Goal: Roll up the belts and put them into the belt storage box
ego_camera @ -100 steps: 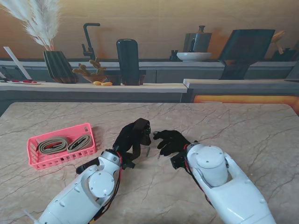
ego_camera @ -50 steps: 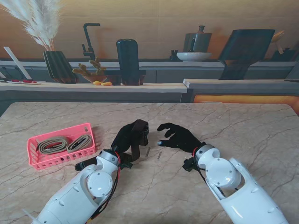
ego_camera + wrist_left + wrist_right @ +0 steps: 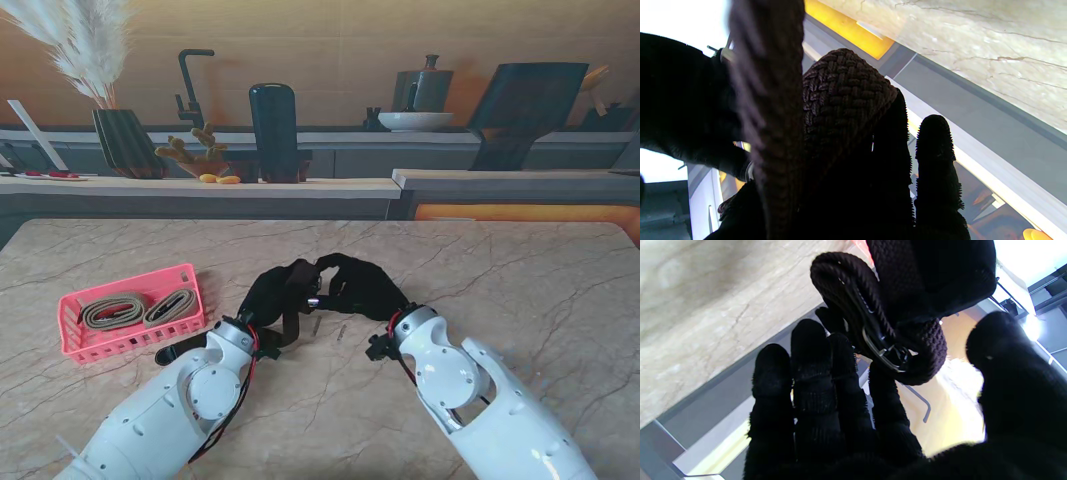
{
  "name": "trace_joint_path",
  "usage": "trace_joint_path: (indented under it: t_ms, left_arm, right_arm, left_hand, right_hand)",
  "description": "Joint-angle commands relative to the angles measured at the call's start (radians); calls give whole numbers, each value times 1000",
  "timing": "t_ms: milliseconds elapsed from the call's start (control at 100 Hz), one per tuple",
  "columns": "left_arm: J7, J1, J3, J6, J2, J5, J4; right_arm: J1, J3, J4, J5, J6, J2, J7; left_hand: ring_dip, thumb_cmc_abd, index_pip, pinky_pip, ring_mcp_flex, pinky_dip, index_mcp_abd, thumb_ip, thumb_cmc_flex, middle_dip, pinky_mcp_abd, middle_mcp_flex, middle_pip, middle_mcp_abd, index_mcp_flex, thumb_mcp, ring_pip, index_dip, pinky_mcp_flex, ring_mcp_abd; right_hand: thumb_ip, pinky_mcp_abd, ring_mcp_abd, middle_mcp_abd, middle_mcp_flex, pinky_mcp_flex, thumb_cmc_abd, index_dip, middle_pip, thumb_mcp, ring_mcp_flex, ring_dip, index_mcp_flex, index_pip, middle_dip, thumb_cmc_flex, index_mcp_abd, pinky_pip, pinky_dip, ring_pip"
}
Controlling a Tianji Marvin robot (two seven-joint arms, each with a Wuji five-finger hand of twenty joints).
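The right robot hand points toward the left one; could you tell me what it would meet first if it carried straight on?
Most likely the dark belt held in the left robot hand; the right robot hand has its fingertips right beside it, though contact is unclear.

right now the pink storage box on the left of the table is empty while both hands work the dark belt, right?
Not empty: the stand view shows two rolled belts already lying in the pink storage box. The left hand and right hand do work the dark belt.

Three belts were there: two beige rolled belts (image 3: 130, 310) in one pink storage basket (image 3: 72, 340), and one black braided belt (image 3: 292, 290) between two gloved hands.
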Motion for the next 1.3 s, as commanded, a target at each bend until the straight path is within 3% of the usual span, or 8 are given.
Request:
trace_joint_path:
  t_ms: [0, 370, 660, 780, 1010, 1050, 1120, 1290]
  left_arm:
    - [4, -3, 3, -3, -1, 7, 2]
    - [12, -8, 8, 1, 1, 20, 8]
    - [18, -12, 11, 4, 3, 34, 11]
    - [16, -10, 9, 4, 2, 30, 9]
    - [8, 1, 1, -5, 2, 17, -5]
    - [4, 6, -2, -7, 1, 10, -11]
    - [0, 12, -6, -11, 1, 2, -20]
    - [-1, 21, -11, -20, 1, -1, -30]
  right_arm:
    - [14, -20, 3, -19, -2, -23, -35]
    - [72, -112, 66, -77, 68, -56, -149]
    - [106, -164, 99, -33, 120, -79, -172]
    - [117, -175, 111, -16, 118, -80, -159]
    - [139, -197, 141, -21, 113, -79, -145]
    - [143, -201, 146, -23, 112, -80, -143]
    - [146, -206, 153, -21, 113, -83, -148]
    - [146, -211, 154, 12, 118, -90, -152]
  left_hand:
    - [-2, 255, 90, 36, -19, 22, 44, 29, -10, -6, 5, -14, 35, -14, 25, 36, 24, 24, -16, 2]
    - [-6, 255, 90, 39, -22, 29, 47, 30, -7, -17, 10, -19, 40, -9, 25, 35, 28, 19, -19, 9]
    - [-8, 255, 91, 41, -22, 33, 50, 31, -5, -22, 15, -18, 43, -4, 27, 36, 32, 15, -21, 12]
    - [-9, 255, 92, 41, -22, 34, 49, 31, -6, -23, 16, -17, 44, -7, 27, 36, 31, 15, -22, 10]
    - [-11, 255, 92, 40, -21, 34, 47, 32, -7, -26, 12, -17, 42, -8, 27, 35, 30, 14, -21, 7]
    - [-12, 255, 92, 41, -21, 34, 47, 31, -7, -27, 10, -18, 41, -7, 26, 35, 29, 14, -19, 8]
    - [-12, 255, 91, 39, -22, 34, 47, 31, -7, -28, 8, -20, 41, -7, 26, 34, 28, 14, -21, 8]
    - [-12, 254, 91, 38, -22, 33, 44, 31, -9, -30, 7, -21, 40, -10, 24, 32, 26, 15, -18, 6]
  right_hand:
    - [-19, -20, -17, -22, 44, 28, -20, -4, 31, -24, 52, 11, 45, 20, -5, -45, -35, 54, 24, 32]
    - [1, 39, 16, -14, 176, 111, 6, 44, 59, 29, 177, -34, 150, 123, -63, -100, -11, 171, -35, 68]
    - [-6, 61, 25, -12, 254, 165, 32, 37, 76, 129, 250, -60, 169, 139, -89, -78, 4, 221, -64, 85]
    - [-24, 58, 24, -8, 238, 150, 3, 20, 70, 244, 233, -67, 168, 131, -97, -40, -40, 215, -82, 77]
    - [-32, 56, 21, 5, 203, 133, -61, 28, 47, 278, 201, -68, 247, 157, -92, 27, -101, 196, -87, 56]
    - [-68, 49, 16, 2, 202, 137, -77, 12, 36, 299, 203, -68, 258, 160, -83, 49, -106, 188, -91, 46]
    - [-146, 40, 5, -22, 230, 155, -86, -116, 6, 335, 221, -73, 251, 292, -76, 98, -138, 182, -99, 27]
    - [-158, 20, -6, -65, 306, 186, -47, -220, -68, 368, 257, -96, 309, 437, -115, 263, -223, 165, -109, -35]
